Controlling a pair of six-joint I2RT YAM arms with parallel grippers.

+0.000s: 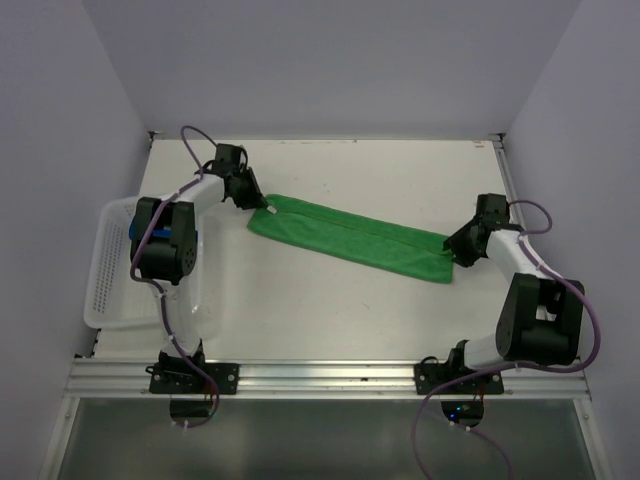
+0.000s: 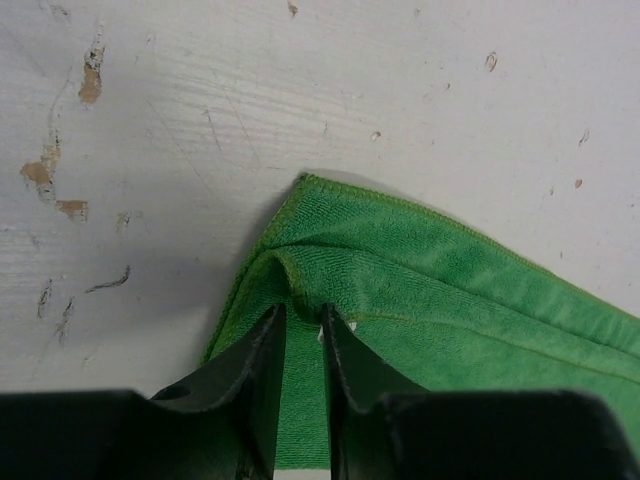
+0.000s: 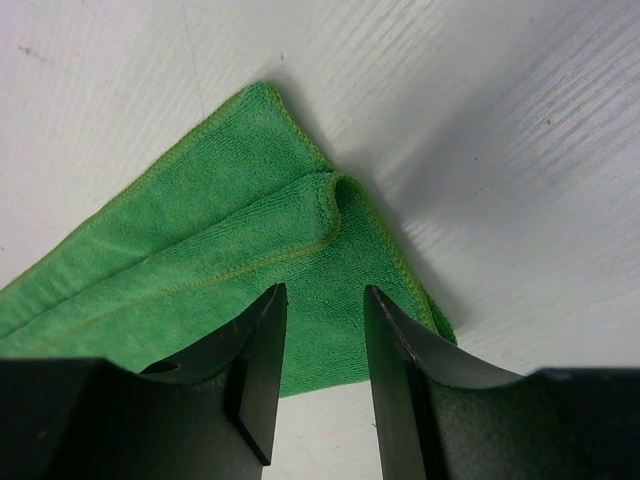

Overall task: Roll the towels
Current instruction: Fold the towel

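Preparation looks like your present step: the green towel lies as a folded strip from 10 to 4 o'clock, left gripper pinching its 10 o'clock end, right gripper open-jawed over the other, so next you'd curl one end inward.

Towel R of basket

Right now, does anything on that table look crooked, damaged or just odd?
The green towel lies slantwise across the table, folded into a long strip whose layers do not line up at the ends. The tabletop shows brown chipped spots near the towel's left end. Nothing is spilled.
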